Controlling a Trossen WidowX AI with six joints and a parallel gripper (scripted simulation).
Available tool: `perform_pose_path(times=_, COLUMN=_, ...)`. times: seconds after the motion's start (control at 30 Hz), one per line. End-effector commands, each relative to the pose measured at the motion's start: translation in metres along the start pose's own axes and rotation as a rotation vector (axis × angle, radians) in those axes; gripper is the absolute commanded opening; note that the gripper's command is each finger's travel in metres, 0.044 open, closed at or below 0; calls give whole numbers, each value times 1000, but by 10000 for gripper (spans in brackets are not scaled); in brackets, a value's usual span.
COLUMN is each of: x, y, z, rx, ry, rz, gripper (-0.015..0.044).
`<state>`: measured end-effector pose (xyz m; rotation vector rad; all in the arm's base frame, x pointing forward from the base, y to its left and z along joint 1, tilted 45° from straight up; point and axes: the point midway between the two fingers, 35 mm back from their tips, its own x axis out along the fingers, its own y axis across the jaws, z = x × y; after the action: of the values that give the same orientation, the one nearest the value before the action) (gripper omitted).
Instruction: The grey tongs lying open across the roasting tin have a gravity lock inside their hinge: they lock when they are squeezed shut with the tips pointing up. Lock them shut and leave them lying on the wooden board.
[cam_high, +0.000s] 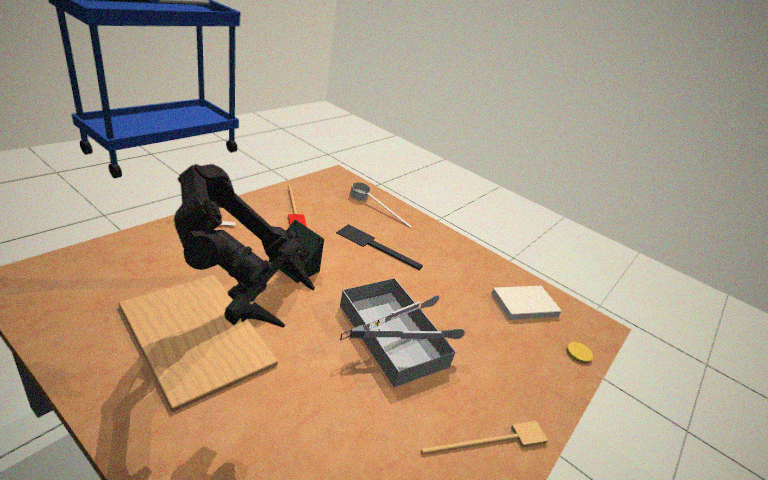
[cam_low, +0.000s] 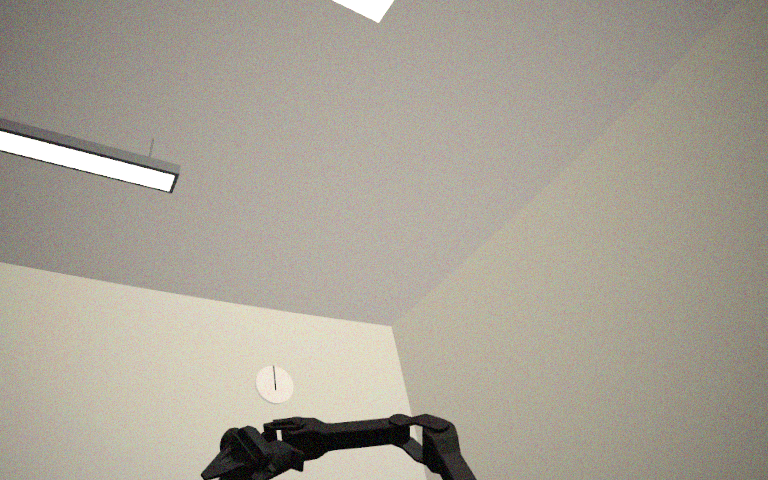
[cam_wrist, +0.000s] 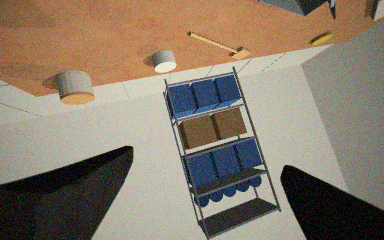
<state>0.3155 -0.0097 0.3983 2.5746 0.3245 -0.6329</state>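
The grey tongs (cam_high: 419, 333) lie open in a V across the roasting tin (cam_high: 425, 369). Their hinge end with a small wire loop is over the tin's left rim, and their two tips point right, past the other rim. A tip of the tongs (cam_wrist: 333, 10) and part of the tin (cam_wrist: 295, 5) show at the top of the wrist view. The wooden board (cam_high: 169, 305) lies left of the tin with nothing on it. My gripper (cam_high: 297, 306) (cam_wrist: 207, 162) is wide open and empty, above the table between board and tin, apart from the tongs.
A dark block (cam_high: 310, 251) stands by the arm. A black spatula (cam_high: 390, 255), red spatula (cam_high: 296, 219) and measuring cup (cam_high: 359, 193) lie behind. A white block (cam_high: 526, 303), yellow disc (cam_high: 579, 352) and wooden spatula (cam_high: 529, 433) lie right and front. Two cylinders (cam_wrist: 164, 60) (cam_wrist: 75, 85) show in the wrist view.
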Motion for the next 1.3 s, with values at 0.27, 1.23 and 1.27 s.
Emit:
perform_pose_path(times=0.27, x=147, y=-106, z=83, rx=-326, ry=-659, rz=-243, gripper=440)
perform_pose_path(times=1.23, x=211, y=-219, z=156, rx=-1019, ry=-1208, rz=-206, gripper=440)
perform_pose_path(times=1.27, x=211, y=-219, z=156, rx=-1019, ry=-1208, rz=-206, gripper=440)
